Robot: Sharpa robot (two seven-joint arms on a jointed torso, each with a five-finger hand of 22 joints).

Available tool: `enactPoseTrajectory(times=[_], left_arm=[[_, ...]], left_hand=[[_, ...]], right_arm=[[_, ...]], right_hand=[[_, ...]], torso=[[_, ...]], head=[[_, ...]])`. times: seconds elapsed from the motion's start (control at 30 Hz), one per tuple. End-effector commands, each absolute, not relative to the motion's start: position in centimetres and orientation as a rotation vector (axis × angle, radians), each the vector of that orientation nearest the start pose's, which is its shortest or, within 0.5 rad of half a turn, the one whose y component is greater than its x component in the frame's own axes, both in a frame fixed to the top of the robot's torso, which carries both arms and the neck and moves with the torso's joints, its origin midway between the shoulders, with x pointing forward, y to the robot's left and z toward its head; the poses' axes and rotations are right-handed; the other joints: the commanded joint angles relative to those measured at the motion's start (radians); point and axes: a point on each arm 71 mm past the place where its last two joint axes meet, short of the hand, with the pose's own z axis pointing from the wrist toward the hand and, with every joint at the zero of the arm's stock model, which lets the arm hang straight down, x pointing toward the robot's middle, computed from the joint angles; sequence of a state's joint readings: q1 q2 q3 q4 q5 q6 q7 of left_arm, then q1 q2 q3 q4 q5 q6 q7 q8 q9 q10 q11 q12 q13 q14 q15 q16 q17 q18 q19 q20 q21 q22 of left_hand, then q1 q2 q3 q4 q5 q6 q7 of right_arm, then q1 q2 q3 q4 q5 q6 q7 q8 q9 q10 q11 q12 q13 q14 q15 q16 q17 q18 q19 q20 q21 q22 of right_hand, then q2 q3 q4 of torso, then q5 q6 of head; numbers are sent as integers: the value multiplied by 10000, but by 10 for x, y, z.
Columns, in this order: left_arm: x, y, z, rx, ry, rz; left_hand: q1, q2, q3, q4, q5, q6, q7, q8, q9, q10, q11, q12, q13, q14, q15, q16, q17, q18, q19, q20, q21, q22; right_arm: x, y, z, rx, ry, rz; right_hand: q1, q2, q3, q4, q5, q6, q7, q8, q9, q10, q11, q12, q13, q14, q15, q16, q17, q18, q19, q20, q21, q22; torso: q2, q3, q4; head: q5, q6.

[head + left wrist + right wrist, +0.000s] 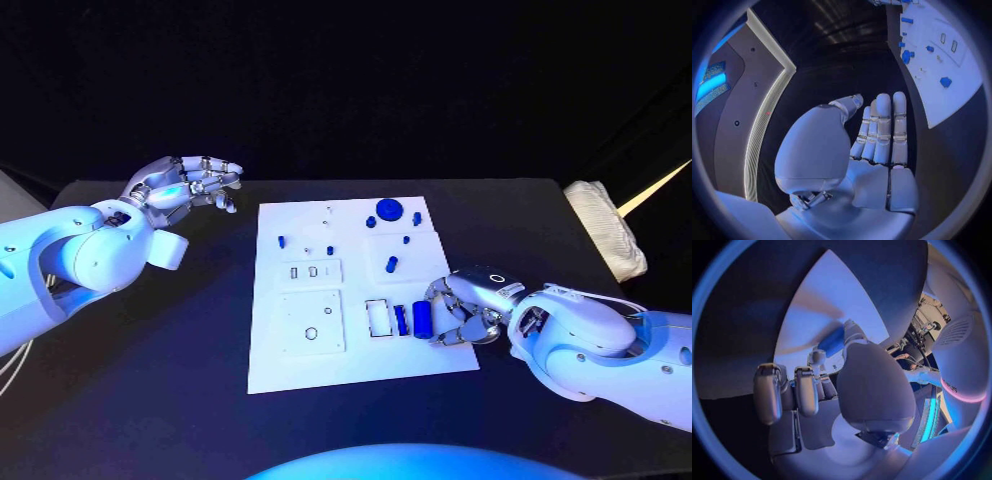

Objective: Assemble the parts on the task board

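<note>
The white task board lies in the middle of the black table. Small blue parts are scattered over its far half, among them a round one and a short peg. Two longer blue parts lie side by side near the board's right edge. My right hand sits at that edge with its fingers curled against the larger one. In the right wrist view, this blue part shows between thumb and fingertip; whether it is gripped is unclear. My left hand hovers beyond the board's far left corner, fingers apart, holding nothing.
A white cloth bundle lies at the table's right edge. The board has white inset plates with slots on its left half. Bare black table stretches to the left of the board.
</note>
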State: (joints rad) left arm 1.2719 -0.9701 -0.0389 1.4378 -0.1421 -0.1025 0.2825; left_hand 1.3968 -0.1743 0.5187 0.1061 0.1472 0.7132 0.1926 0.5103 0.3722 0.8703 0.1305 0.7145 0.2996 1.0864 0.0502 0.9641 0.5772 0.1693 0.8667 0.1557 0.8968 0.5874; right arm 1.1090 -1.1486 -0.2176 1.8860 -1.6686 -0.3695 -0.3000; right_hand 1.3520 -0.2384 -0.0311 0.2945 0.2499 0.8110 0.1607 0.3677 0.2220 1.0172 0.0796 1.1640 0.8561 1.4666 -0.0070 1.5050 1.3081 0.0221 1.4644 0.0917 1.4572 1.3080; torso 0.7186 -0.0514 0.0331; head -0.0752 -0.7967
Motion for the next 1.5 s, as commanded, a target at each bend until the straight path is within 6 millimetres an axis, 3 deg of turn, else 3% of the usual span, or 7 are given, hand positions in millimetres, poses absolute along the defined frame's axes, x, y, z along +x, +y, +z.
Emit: enactPoseTrajectory(times=[0.03,0.27,0.4,0.9,1.13,1.33,1.5], left_arm=[[506,287,-150,-9630,15284,-14719],[506,287,-150,-9634,15288,-14713],[506,288,-150,-9638,15289,-14707],[505,288,-150,-9635,15332,-14707],[504,289,-150,-9641,15379,-14712],[504,289,-150,-9649,15385,-14692],[504,289,-150,-9657,15403,-14677]], left_hand=[[-117,9,1,-32,-38,-62,207,34,-12,-53,17,58,-13,-20,82,61,-10,135,62,16,-64,-12],[-122,21,-7,-43,-36,-77,212,47,-36,-73,22,77,-37,-38,89,69,-21,135,59,22,-78,-19],[-122,21,-7,-43,-36,-77,212,47,-36,-73,22,77,-37,-38,89,69,-21,135,59,22,-78,-19],[-118,21,-8,-50,-35,-80,212,50,-41,-75,22,82,-42,-41,89,71,-24,135,59,22,-80,-20],[-118,21,-8,-50,-35,-80,212,50,-41,-75,22,82,-42,-41,89,71,-24,135,59,22,-80,-20],[-118,21,-8,-50,-35,-80,212,50,-41,-75,22,82,-42,-41,89,71,-24,135,59,22,-80,-20],[-118,21,-8,-50,-35,-80,212,50,-41,-75,22,82,-42,-41,89,71,-24,135,59,22,-80,-20]], right_arm=[[363,-243,-245,-2319,18257,4682],[363,-243,-242,-2068,17848,4747],[363,-243,-240,-1956,17727,4761],[363,-235,-243,-1758,17915,4638],[363,-228,-247,-1707,17935,4724],[363,-224,-248,-1735,17898,4865],[362,-221,-247,-1709,17762,5101]], right_hand=[[-3,-29,-172,10,-46,-148,43,-47,-47,-117,34,-77,-55,642,113,-78,1073,14,746,103,-114,2311],[-53,-182,-1284,35,470,-584,225,-94,-216,-665,207,-217,-405,594,267,-121,1011,38,704,242,-250,2278],[-173,-415,-2002,54,577,-879,361,-125,-299,-1062,332,-314,-673,566,372,-137,986,65,657,325,-407,2239],[-636,-541,-2253,59,230,-1047,422,25,-337,-1328,399,-232,-748,506,442,-189,888,103,595,407,-608,2188],[-441,-314,-2001,49,378,-761,312,362,-280,-946,299,97,-429,546,373,-137,985,84,636,374,-482,2221],[127,294,-1395,10,391,-347,96,817,-210,-93,104,594,258,648,203,-17,1228,37,716,229,-219,2287],[518,637,-832,-23,218,2,-116,1122,-176,587,-90,921,842,748,35,121,1520,-17,797,80,72,2361]], torso=[[6,-1,6],[2,-1,3],[3,2,5],[-3,-10,5],[3,-5,16],[4,-6,6],[0,-2,3]], head=[[-13,-2],[-23,-6],[-31,-19],[-64,-38],[-61,-44],[-32,-68],[-22,-70]])
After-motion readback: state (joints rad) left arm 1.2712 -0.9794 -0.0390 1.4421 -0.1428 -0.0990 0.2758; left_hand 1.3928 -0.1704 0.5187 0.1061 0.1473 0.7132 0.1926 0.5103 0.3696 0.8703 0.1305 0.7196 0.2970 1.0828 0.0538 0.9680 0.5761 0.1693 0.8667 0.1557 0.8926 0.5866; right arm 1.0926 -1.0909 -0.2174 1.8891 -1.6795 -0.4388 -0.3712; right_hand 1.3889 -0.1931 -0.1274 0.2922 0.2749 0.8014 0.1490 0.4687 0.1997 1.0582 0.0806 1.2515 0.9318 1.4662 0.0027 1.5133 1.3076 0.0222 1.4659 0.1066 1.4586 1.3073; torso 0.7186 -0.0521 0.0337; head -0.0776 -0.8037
